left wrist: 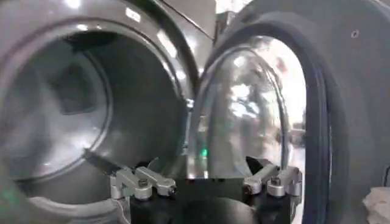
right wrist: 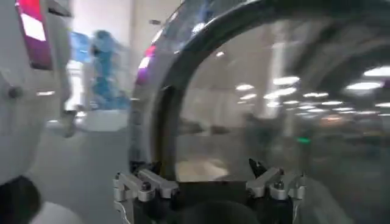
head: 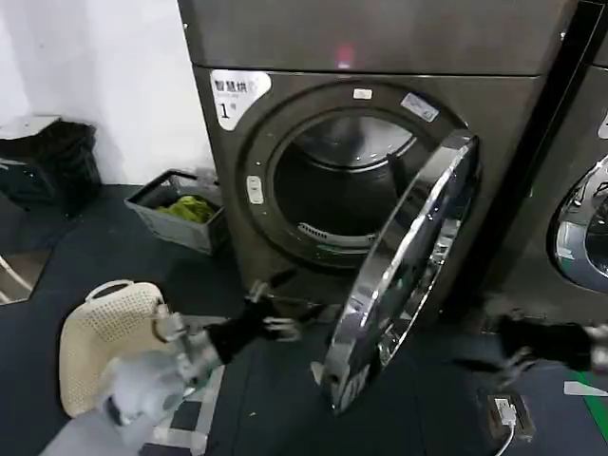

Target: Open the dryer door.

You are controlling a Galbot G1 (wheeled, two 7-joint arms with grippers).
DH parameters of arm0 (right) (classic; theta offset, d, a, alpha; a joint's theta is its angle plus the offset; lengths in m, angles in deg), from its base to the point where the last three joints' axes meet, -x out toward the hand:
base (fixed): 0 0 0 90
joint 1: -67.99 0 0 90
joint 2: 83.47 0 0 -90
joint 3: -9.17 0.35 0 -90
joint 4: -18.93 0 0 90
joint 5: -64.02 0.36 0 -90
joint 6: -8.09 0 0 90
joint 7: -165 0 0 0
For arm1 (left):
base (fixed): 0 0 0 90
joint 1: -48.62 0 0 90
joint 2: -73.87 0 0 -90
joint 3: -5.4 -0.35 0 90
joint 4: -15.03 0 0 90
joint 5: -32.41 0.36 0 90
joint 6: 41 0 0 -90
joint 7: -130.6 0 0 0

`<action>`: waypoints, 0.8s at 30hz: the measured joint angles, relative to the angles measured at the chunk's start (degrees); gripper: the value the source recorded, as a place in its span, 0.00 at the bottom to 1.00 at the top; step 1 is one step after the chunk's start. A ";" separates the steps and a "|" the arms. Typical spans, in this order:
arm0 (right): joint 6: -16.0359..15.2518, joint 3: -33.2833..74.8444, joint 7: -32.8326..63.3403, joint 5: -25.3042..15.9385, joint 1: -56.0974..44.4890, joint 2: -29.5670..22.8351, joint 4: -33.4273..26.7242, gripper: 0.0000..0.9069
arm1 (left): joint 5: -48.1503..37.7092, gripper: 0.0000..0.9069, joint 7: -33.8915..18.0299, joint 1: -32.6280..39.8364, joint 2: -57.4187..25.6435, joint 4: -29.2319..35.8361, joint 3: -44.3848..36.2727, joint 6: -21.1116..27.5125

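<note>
The dryer door [head: 408, 275] stands swung out to the right, edge-on, its chrome rim facing me, and the drum opening [head: 332, 190] of the dark grey machine with the "1" sticker is exposed. My left gripper [head: 274, 309] hovers low in front of the machine, just left of the door's lower edge, open and holding nothing. In the left wrist view this gripper [left wrist: 204, 165] points between the drum [left wrist: 73, 103] and the door's inner glass [left wrist: 244, 109]. My right gripper [head: 503, 347] is low, to the right of the door. It [right wrist: 202, 165] is open, facing the door's glass [right wrist: 274, 103] close ahead.
A grey crate with green cloth [head: 180, 209] sits on the floor left of the machine. A cream laundry basket [head: 104, 337] lies beside my left arm. The neighbouring machine [head: 579, 228] stands at the right. A plug and cable [head: 508, 413] lie on the floor.
</note>
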 joint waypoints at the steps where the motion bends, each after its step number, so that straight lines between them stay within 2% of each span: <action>1: 0.18 2.45 1.79 0.21 -1.11 -0.44 -0.32 1.00 | -0.02 1.00 0.02 1.07 0.23 -0.35 -1.27 0.01; 5: 0.85 12.46 8.14 1.34 -5.42 -2.55 -1.25 1.00 | -0.05 1.00 0.44 6.16 1.39 -2.41 -7.13 -0.01; 9: -1.01 20.15 15.29 1.81 -8.73 -4.83 -0.88 1.00 | -0.10 1.00 0.85 10.32 2.76 -3.77 -12.24 0.32; 12: -0.16 24.81 23.80 1.82 -10.38 -6.48 -0.57 1.00 | -0.06 1.00 0.99 13.31 3.69 -4.44 -15.49 0.46; 16: -0.55 30.31 35.30 1.82 -12.48 -8.19 0.56 1.00 | -0.16 1.00 0.79 16.72 4.99 -4.96 -19.48 0.66; 19: -0.67 34.34 43.53 -1.01 -14.43 -9.33 1.25 1.00 | -0.19 1.00 -0.17 18.62 5.97 -5.31 -22.14 0.80; 20: -0.61 35.64 46.29 -2.86 -15.19 -9.79 1.29 1.00 | -0.13 1.00 -0.67 19.21 6.30 -5.48 -23.06 0.80; 24: -3.68 40.97 56.37 -11.12 -18.46 -12.05 1.63 1.00 | 0.28 1.00 -1.86 21.56 7.69 -6.13 -26.77 0.67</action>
